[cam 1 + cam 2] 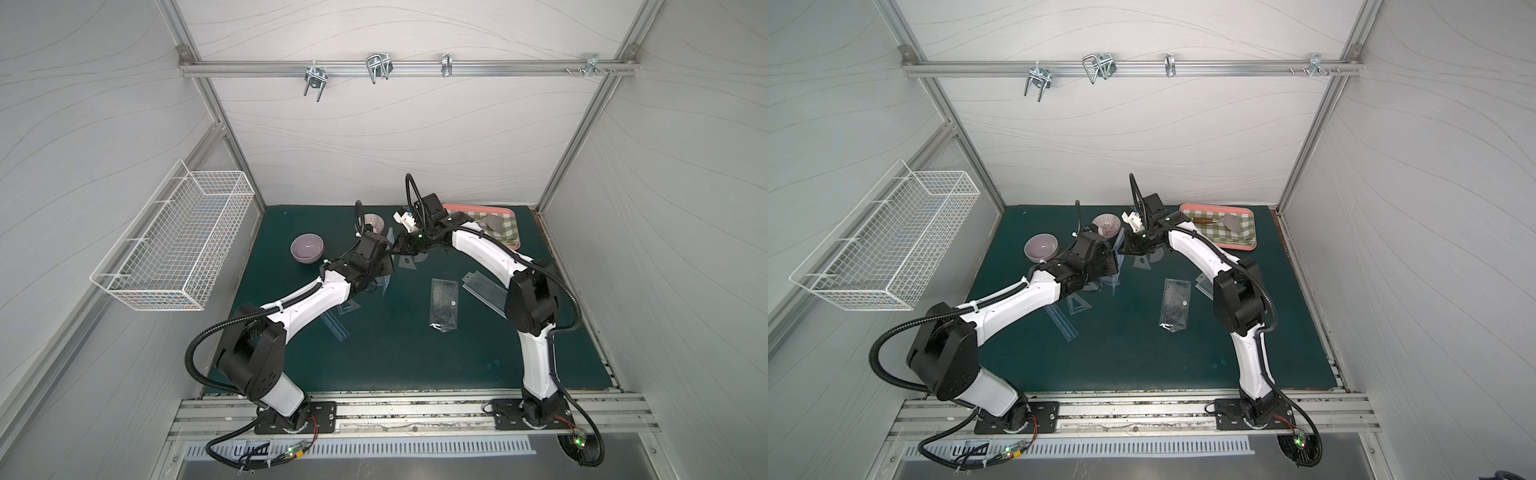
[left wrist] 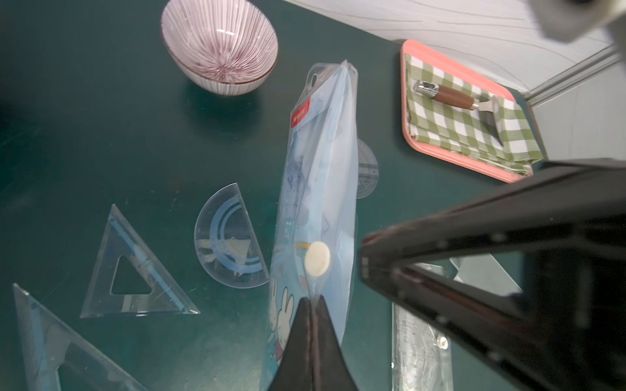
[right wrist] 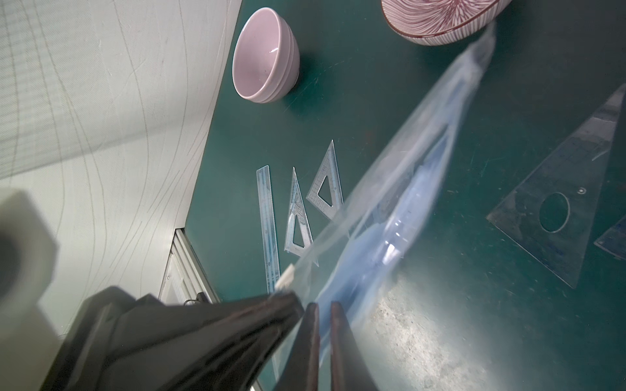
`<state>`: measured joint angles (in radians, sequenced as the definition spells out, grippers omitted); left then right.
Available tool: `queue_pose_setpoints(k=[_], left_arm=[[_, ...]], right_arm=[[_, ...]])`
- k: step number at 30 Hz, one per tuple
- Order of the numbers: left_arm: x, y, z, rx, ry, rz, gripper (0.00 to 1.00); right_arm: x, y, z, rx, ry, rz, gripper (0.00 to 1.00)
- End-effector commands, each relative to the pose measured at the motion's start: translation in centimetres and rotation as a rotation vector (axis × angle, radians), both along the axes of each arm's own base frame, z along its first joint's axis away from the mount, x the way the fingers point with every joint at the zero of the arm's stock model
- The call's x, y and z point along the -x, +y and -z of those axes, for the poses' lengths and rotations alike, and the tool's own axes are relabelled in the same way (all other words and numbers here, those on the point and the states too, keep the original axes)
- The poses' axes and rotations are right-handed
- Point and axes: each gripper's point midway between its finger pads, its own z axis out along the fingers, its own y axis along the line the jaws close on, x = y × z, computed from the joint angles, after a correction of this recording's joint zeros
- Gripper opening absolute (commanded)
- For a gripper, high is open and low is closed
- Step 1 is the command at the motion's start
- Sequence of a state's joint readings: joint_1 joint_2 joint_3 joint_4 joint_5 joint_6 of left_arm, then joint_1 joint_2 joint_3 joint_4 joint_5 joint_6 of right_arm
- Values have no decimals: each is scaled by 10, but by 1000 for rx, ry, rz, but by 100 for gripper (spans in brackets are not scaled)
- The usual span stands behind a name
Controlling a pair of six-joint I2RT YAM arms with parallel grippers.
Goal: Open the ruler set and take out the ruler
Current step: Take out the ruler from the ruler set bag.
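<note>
The ruler set pouch [image 2: 318, 176] hangs in the air between the two arms, above the counter [image 1: 395, 353] toward 12 o'clock from its middle. The left gripper [image 2: 310, 304] has its fingers [image 2: 298, 338] closed hard on the pouch's seam, just behind the round white fastener dot [image 2: 317, 259]. This grip probably anchors one side so the mouth can be pulled apart.

The right gripper [image 3: 324, 306] comes in from the 3 o'clock side. Its fingers [image 3: 310, 338] are drawn almost together with a layer of blue film between them, which looks like a pinch on the opposite wall. Holding the pouch clear of the counter lets its sides bow apart instead of lying flat.

The ruler [image 2: 295, 179] appears to be inside, as printed scales show faintly through the film.

On the counter at 8 o'clock, a protractor [image 2: 227, 237], set squares [image 2: 135, 267] and a straight ruler [image 3: 267, 223] lie loose, and an empty clear sleeve [image 1: 444, 305] lies at 3 o'clock. The striped glass bowl [image 2: 220, 44] stands at about 11 o'clock and the pink tray [image 2: 404, 94] at about 1 o'clock.
</note>
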<state>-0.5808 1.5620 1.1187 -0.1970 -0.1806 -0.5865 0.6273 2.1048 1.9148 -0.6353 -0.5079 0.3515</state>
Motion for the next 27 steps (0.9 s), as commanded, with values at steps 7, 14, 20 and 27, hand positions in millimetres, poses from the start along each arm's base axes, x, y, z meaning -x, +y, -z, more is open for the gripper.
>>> queue_pose_setpoints(k=[7,14,20,27], left_arm=[[-16,-9,-36,28,-112,-13,0],[-16,-9,-33,37,-110,-19,0],[-16,-11,-32,33,-106,-16,0],[-15,-15,-27,39,-97,-12,0]], right_arm=[[2,-4,31,96,50,15,11],[1,-18,32,161,17,41,11],[-2,-29,31,217,-20,73,13],[-9,-39,28,274,-70,108,15]])
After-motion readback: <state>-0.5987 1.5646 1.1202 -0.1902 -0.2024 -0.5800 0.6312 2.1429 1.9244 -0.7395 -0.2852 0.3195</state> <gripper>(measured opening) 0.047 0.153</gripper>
